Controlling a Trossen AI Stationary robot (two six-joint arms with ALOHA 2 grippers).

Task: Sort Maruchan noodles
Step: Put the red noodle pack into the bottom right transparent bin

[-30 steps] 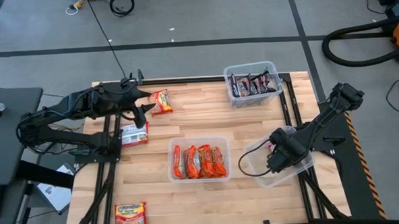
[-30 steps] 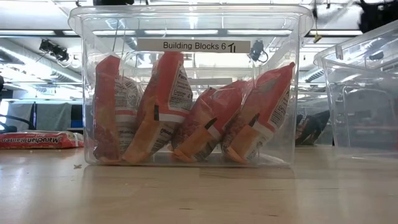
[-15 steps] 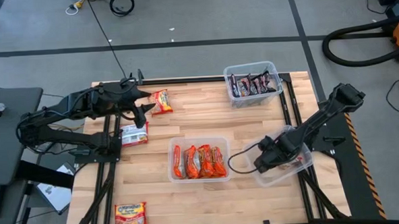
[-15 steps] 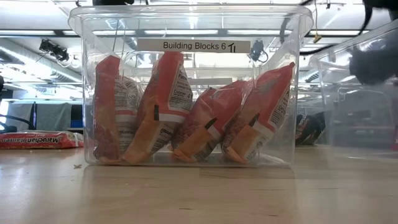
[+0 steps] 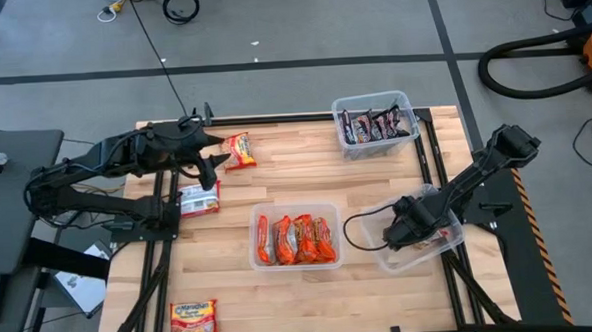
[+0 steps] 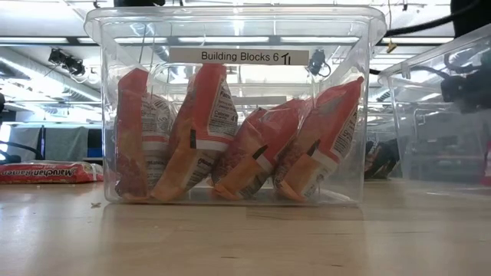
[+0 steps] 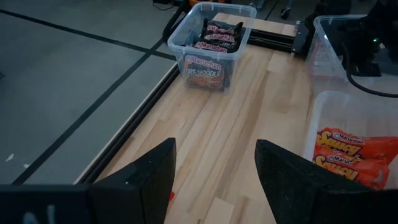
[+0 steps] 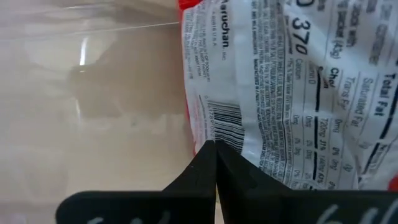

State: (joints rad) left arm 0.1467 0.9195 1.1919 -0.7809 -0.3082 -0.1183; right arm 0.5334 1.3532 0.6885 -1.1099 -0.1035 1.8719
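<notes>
The wooden table carries three clear bins. The middle bin is packed with orange-red Maruchan noodles standing on edge, and the far bin has the dark brown packets. The right gripper is down in the right-hand bin, fingers pinched together over a silver-white packet. The left gripper hangs spread wide near a loose packet; two more, and, lie along the left side.

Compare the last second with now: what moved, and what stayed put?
Only the right gripper and, slightly, the bin under it moved: over the clear bin on the table's right side the gripper swung toward the middle bin, then partly back. Its fingers pinch a packet. The left gripper, the loose packets and the other bins stayed put.
</notes>
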